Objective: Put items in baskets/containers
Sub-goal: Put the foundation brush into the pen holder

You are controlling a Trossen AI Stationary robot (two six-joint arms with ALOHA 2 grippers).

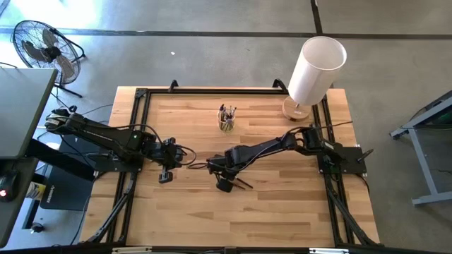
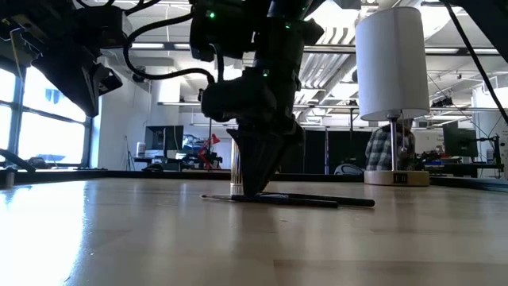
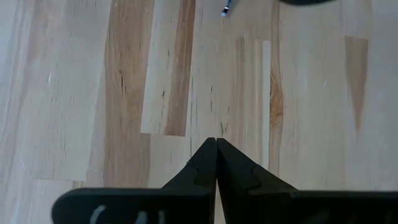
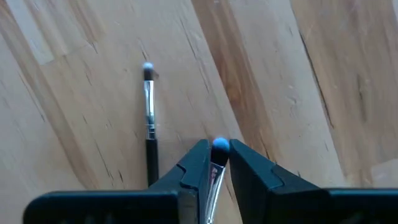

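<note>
So the right gripper [image 4: 219, 163] is down at the tabletop [image 1: 282, 212], on the near side of the cup [image 1: 226, 120] and a good way off from it, with its fingers narrowed around one brush [image 4: 216, 155]. The bristle tip pokes up between the fingertips, and in the wrist view the pads look right against the handle, though I wouldn't swear the squeeze is firm. A second brush [image 4: 149, 118] lies flat on the wood just beside the gripper, running roughly parallel to the held one. The cup already has a bunch of brushes standing in it.

Stuff that could go sideways, imo:

- The handle is thin and slick-looking. If the grip isn't solid, the brush could swivel between the pads on the lift and hang crooked, or just drop out
- The loose brush is so close to the gripper that any sideways drift near the table could nudge it and roll it away, making the next pick harder
- The cup is small and already crowded, so a tilted brush might catch the rim or the ones inside, and a push there could tip the cup over

The left gripper [image 3: 216, 163] is pinched fully closed with nothing in it, parked off to the cup's left and nearer the front
</note>
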